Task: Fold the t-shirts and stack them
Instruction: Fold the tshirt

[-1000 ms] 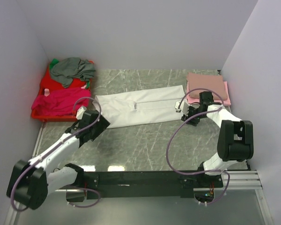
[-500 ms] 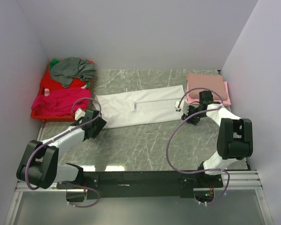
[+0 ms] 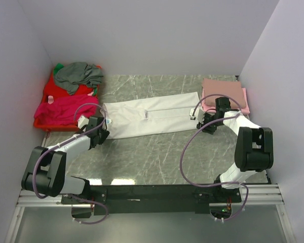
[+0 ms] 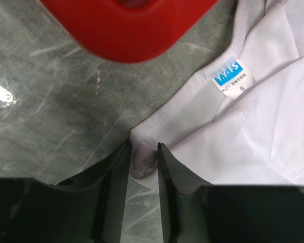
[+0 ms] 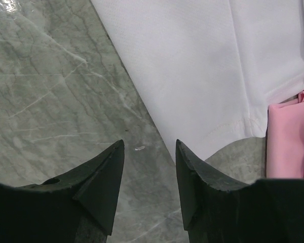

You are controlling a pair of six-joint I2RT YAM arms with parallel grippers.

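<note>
Spanning the middle of the grey marbled bench, the white t-shirt lies as a long strip, already folded lengthwise, with its collar end to the left and its hem end to the right. At the far left corner a red basket holds a grey tee and a magenta tee in loose heaps. At the far right, folded pink tees sit stacked, just beside the strip's hem.

The cloth looks light, thin and limp, so it probably sags and drags if lifted by one point. The two layers may also slide apart. Pinching both layers right at the corners, one end per arm, seems the safest hold for bringing the ends together.

The left tool is closing on the near collar corner, with white fabric filling the narrow gap between its fingers. The right tool stands open over bare bench, just beside the hem corner, with nothing between its fingers. A small blue neck label marks the collar.
</note>
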